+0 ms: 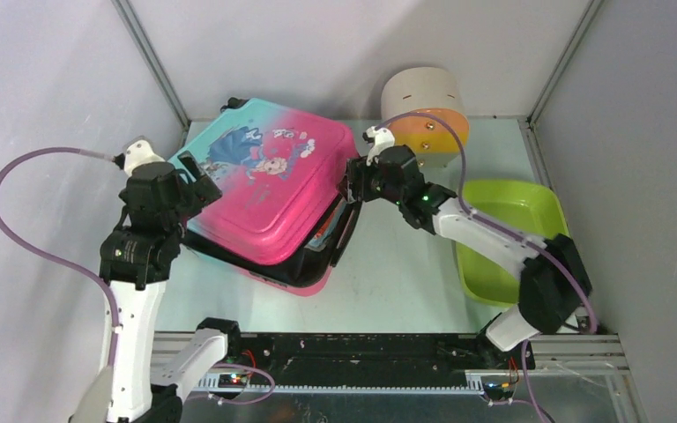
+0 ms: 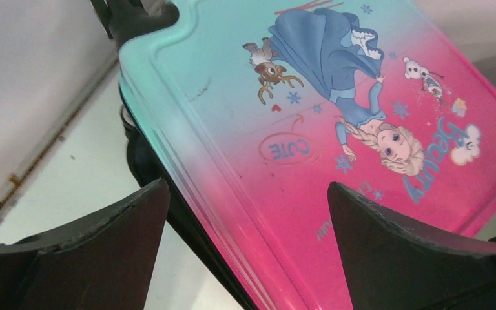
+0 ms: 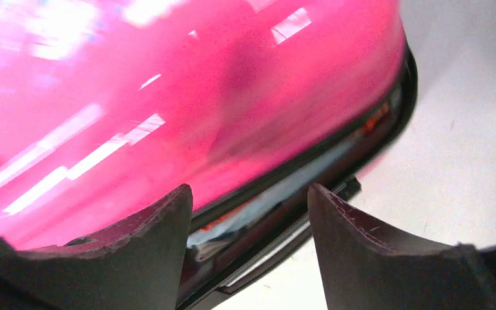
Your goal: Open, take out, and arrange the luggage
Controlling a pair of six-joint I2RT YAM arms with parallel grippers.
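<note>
The luggage (image 1: 264,189), a pink-to-teal hard-shell suitcase with a cartoon princess print, lies flat at the back left of the table. Its lid is ajar along the right side, and the black zipper trim gapes there. My left gripper (image 1: 196,181) stands open at the suitcase's left edge, straddling the lid's rim (image 2: 232,213) without touching it; in the left wrist view the gripper (image 2: 247,186) holds nothing. My right gripper (image 1: 350,181) is open at the right edge. In the right wrist view that gripper (image 3: 248,188) faces the gap, where light blue and orange contents (image 3: 265,200) show under the pink lid (image 3: 168,97).
A lime-green tray (image 1: 511,238) sits at the right of the table. A beige cylinder with an orange face (image 1: 425,110) stands at the back, just behind my right wrist. Grey walls close in the left, back and right sides.
</note>
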